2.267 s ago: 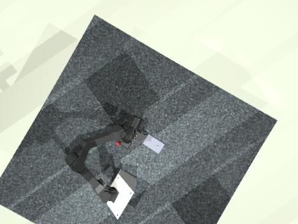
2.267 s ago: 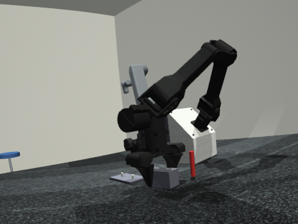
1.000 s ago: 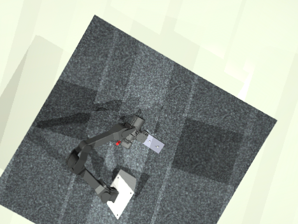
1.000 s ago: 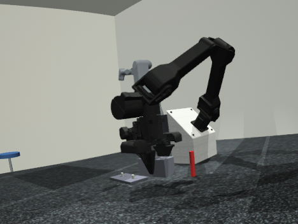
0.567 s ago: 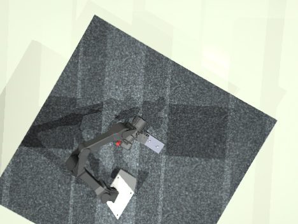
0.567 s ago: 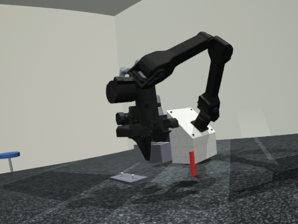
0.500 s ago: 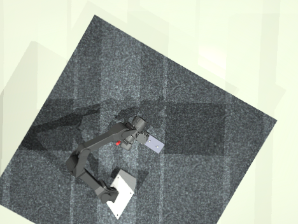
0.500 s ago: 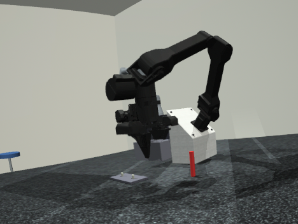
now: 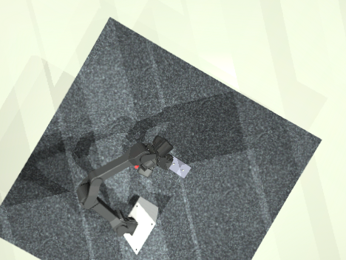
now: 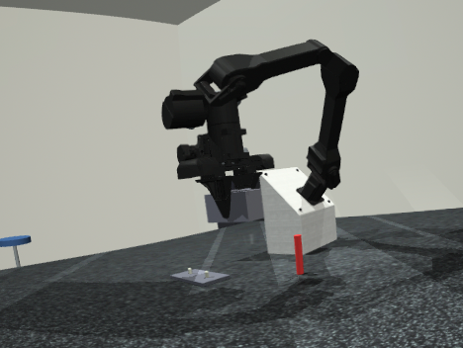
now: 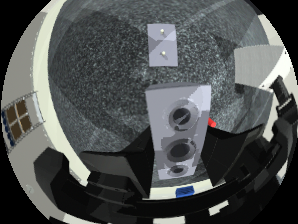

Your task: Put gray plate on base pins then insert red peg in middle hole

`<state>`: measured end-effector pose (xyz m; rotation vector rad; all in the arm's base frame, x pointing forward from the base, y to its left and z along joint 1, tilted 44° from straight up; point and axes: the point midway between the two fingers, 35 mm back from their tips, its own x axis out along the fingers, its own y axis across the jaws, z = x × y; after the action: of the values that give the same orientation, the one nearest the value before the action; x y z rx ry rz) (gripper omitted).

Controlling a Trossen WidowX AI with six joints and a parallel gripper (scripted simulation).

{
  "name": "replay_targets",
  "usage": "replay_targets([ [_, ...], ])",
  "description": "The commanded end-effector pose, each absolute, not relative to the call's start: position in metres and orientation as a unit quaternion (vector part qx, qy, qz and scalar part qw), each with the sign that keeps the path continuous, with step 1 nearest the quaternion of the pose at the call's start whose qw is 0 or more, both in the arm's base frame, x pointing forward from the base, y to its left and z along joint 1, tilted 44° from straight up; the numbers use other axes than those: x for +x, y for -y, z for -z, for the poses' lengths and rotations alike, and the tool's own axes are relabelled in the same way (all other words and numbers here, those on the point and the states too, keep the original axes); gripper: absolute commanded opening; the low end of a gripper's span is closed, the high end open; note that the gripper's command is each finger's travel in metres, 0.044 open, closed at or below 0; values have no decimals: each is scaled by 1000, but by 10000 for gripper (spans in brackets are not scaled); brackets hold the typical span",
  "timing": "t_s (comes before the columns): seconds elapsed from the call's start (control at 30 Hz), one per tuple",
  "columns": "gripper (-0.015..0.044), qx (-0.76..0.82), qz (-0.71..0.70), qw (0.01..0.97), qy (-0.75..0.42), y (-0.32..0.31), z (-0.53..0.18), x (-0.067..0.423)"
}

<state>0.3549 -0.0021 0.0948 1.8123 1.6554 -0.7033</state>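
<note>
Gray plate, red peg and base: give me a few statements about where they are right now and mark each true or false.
1. The claw is shut on the gray plate, held in the air. True.
2. The plate already lies on the base. False: the base is bare, both pins uncovered.
3. The red peg stands upright on the floor. True.
4. The peg sits in the plate's middle hole. False: all three holes are empty in the wrist view.
5. A blue stool stands at the far left. True.
</note>
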Motion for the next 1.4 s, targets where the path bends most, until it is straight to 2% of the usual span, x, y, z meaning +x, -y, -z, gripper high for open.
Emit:
replay_targets([
  [0.0,0,678,263,291,-621,6,-97,354],
  [1.37,0,688,288,267,-610,46,29,351],
])
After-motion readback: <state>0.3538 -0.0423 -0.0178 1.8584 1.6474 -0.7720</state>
